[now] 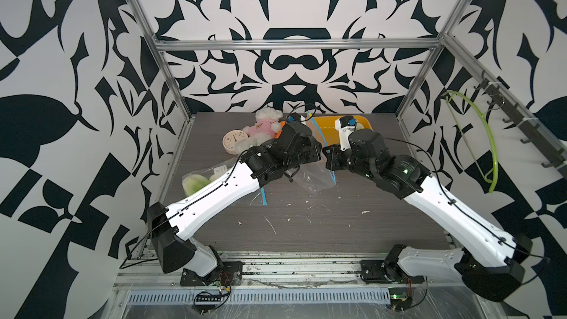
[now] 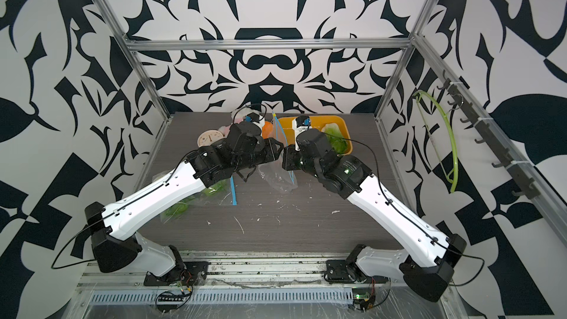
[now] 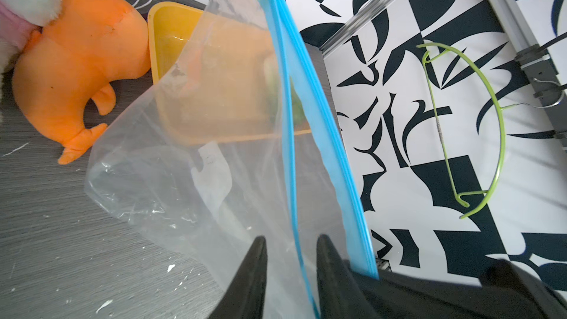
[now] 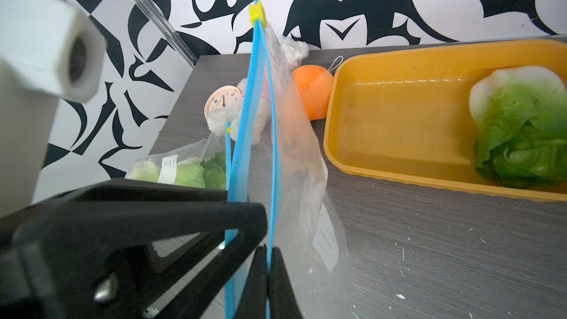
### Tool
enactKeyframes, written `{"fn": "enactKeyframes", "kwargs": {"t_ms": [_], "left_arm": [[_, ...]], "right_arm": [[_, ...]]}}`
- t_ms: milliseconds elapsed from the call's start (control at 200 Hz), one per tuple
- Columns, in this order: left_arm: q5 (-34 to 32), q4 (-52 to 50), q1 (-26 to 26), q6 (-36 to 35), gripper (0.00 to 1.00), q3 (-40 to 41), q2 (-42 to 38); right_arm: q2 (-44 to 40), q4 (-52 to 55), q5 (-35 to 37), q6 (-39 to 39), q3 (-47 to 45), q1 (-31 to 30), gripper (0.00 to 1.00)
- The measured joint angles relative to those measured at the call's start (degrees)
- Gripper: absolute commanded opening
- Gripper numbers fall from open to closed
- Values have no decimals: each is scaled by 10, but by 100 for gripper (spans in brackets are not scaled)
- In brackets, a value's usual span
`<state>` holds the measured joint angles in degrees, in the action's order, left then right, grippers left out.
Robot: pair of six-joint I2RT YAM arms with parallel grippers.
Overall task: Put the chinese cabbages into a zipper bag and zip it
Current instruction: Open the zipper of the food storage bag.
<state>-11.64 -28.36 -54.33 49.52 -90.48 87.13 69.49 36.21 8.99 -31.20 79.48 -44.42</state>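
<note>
A clear zipper bag [image 3: 184,179] with blue zip lips and a yellow slider [image 4: 256,13] hangs upright between my two grippers at the table's middle. My right gripper [image 4: 266,250] is shut on one blue lip. The fingers of my left gripper [image 3: 290,240] stand apart, with the other blue lip running between them. One chinese cabbage [image 4: 518,127] lies in the yellow tray [image 4: 399,87] at the back right. More cabbage [image 1: 196,181] lies inside a second clear bag flat on the table at the left, partly hidden under my left arm.
An orange plush toy [image 3: 76,65], a white teddy bear in pink [image 1: 265,127] and a round pink clock [image 1: 234,142] crowd the back left. A green hanger [image 1: 484,148] hangs on the right wall rail. White crumbs dot the tabletop [image 1: 306,225].
</note>
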Motion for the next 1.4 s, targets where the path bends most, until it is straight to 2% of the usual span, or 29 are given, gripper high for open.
{"fn": "enactKeyframes", "kwargs": {"t_ms": [125,315,585,815,905,1040,1245,1400], "left_arm": [[1,1,1,1,13,-6,15],[-12,2,1,1,0,1,13],[-46,-24,10,-41,0,15,-32],[-62,-81,17,-104,0,13,-79],[-64,-103,17,-127,0,8,-80],[-54,-124,19,-159,0,0,-78],[-34,-149,19,-193,0,-35,-61],[-20,-160,19,-211,0,-39,-58]], "right_arm": [[1,0,16,2,0,-3,0],[0,2,32,2,0,-3,0],[-15,37,55,2,0,-3,0],[-37,82,63,0,-1,-3,9],[-46,86,57,-3,-7,-3,14],[-41,87,8,-10,-7,-3,24],[19,86,-40,-2,41,-3,40],[56,84,-58,9,59,0,47]]}}
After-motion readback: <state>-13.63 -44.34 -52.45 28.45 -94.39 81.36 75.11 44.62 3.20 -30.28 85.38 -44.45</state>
